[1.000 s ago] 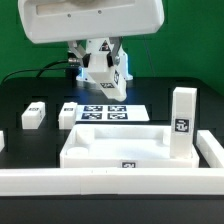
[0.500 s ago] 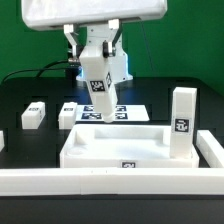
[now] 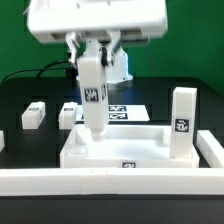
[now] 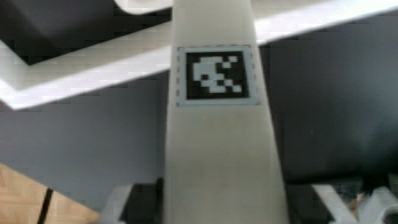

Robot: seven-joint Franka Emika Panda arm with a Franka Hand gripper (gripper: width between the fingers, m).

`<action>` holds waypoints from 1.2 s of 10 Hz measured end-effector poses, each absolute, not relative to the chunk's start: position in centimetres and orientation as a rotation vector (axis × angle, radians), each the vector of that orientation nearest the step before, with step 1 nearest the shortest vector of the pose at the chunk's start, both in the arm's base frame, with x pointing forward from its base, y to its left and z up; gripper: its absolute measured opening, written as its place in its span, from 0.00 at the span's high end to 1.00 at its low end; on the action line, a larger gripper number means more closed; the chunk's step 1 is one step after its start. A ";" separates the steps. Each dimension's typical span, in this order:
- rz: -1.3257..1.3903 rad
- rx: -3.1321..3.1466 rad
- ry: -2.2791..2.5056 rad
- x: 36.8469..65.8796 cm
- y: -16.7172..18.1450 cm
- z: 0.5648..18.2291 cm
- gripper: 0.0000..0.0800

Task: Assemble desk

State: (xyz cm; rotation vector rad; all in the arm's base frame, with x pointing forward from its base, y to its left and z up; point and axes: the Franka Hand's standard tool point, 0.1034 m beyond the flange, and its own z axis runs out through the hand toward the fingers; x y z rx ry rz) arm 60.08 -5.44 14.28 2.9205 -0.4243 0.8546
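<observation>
Just behind the border rail point(image 3: 110, 182) lies the desk panel point(image 3: 115, 152), one leg point(image 3: 181, 122) already standing in its corner on the exterior view's right. The gripper point(image 3: 91, 58), jaws partly closed on a second leg point(image 3: 93, 100), has swung it upright over the panel's far corner on the left. Seating it in the socket looks next. Spare legs point(image 3: 33, 114) and the marker board point(image 3: 120, 112) lie beyond.

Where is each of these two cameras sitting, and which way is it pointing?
Exterior view: off the arm, facing it across the table; looks at the desk panel, with the gripper holding a leg upright at one corner; the arm's white wrist shows.
Wrist view: on the wrist, looking along the leg to the desk panel; hardly any gripper shows.
Shared: the tagged leg and the desk panel.
</observation>
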 end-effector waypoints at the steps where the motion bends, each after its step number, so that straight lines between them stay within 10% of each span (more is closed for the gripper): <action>1: 0.874 2.914 -0.429 60.9 -6.3 15.7 0.64; 12: 0.857 2.875 -0.382 60.5 -7.6 13.0 0.64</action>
